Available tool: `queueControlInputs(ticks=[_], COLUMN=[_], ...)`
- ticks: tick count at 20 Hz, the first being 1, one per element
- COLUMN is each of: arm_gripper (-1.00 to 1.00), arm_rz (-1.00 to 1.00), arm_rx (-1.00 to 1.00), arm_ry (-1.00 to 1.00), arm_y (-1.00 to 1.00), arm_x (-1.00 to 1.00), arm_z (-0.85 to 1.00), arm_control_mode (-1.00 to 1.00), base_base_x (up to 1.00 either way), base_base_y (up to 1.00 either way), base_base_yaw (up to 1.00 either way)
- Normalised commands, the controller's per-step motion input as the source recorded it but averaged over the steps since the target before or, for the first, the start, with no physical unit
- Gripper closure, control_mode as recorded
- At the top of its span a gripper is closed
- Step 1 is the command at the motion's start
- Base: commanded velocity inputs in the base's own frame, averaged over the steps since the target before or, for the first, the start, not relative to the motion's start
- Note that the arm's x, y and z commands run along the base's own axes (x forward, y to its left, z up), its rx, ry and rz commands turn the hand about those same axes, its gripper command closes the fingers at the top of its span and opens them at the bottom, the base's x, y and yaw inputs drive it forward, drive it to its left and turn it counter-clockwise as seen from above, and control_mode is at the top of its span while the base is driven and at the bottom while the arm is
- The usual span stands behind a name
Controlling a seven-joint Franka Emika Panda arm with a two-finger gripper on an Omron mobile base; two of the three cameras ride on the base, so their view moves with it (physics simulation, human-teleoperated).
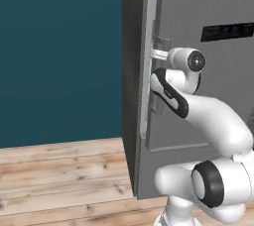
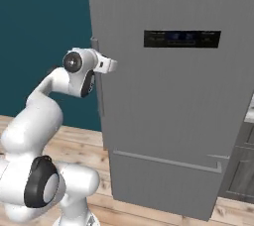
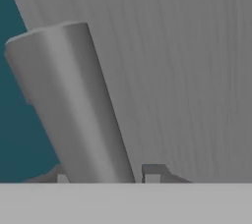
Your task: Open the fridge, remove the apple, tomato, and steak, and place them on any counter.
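The fridge [image 1: 208, 121] [image 2: 168, 121] is a tall grey appliance with a small black panel [image 2: 182, 38], and its door looks slightly ajar. My gripper [image 1: 155, 54] [image 2: 113, 65] is at the long vertical door handle [image 1: 146, 81] [image 2: 99, 96], at about the height of the panel. In the hand view the round grey handle [image 3: 69, 100] runs between the two fingertips [image 3: 152, 174], and the gripper [image 3: 106, 175] is shut on it. The apple, tomato and steak are hidden behind the door.
A teal wall [image 1: 59, 56] stands left of the fridge, with wooden floor [image 1: 59, 180] below it. At the right edge a sliver of pale counter top [image 2: 249, 114] sits over a dark cabinet [image 2: 242, 170]. The fridge's bottom drawer [image 2: 163, 185] lies below the door.
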Motion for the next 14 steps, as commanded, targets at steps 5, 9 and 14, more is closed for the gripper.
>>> queueControlInputs(ticks=[5, 9, 14], arm_gripper=[1.00, 1.00, 1.00], arm_rz=[0.00, 0.00, 0.00], arm_rx=[-0.03, -0.14, -0.15], arm_ry=[0.02, 0.06, 0.04], arm_y=[-0.13, -0.01, -0.16], arm_x=[-1.00, -1.00, -1.00], arm_z=[0.06, 0.02, 0.00], arm_control_mode=[-1.00, -1.00, -1.00], base_base_x=[0.00, 0.00, 0.00], base_base_y=[0.00, 0.00, 0.00], base_base_yaw=[0.00, 0.00, 0.00])
